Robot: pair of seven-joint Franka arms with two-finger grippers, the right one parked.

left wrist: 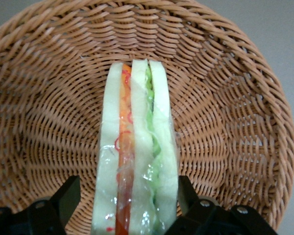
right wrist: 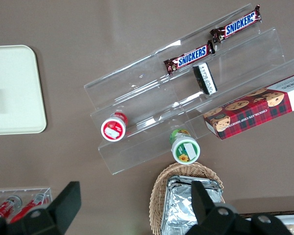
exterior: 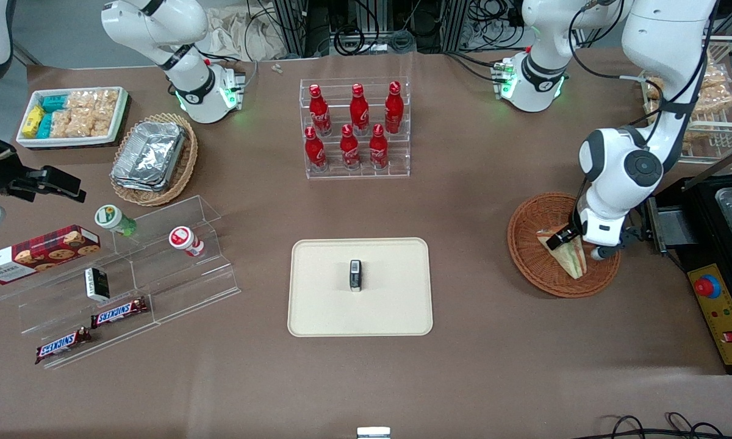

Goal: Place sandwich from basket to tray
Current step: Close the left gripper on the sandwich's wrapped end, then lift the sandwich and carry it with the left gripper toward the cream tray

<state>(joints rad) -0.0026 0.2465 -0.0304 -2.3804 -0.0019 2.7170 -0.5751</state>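
Note:
The sandwich point(exterior: 568, 254) lies in the round reddish-brown basket point(exterior: 527, 244) at the working arm's end of the table. In the left wrist view the sandwich point(left wrist: 137, 147) stands on edge, with pale bread and orange and green layers in clear wrap, on the basket's weave point(left wrist: 225, 98). My gripper point(exterior: 576, 244) is down in the basket, open, with its fingers point(left wrist: 68, 193) on either side of the sandwich. One finger stands apart from the wrap and the other is close against it. The cream tray point(exterior: 317, 305) lies mid-table, nearer the front camera.
A small black object point(exterior: 355, 275) stands on the tray. A clear rack of red bottles point(exterior: 357, 128) stands farther from the front camera. Acrylic shelves with snacks point(exterior: 128, 274) and a tan basket of foil trays point(exterior: 152, 158) lie toward the parked arm's end. A black control box point(exterior: 717, 268) is beside the basket.

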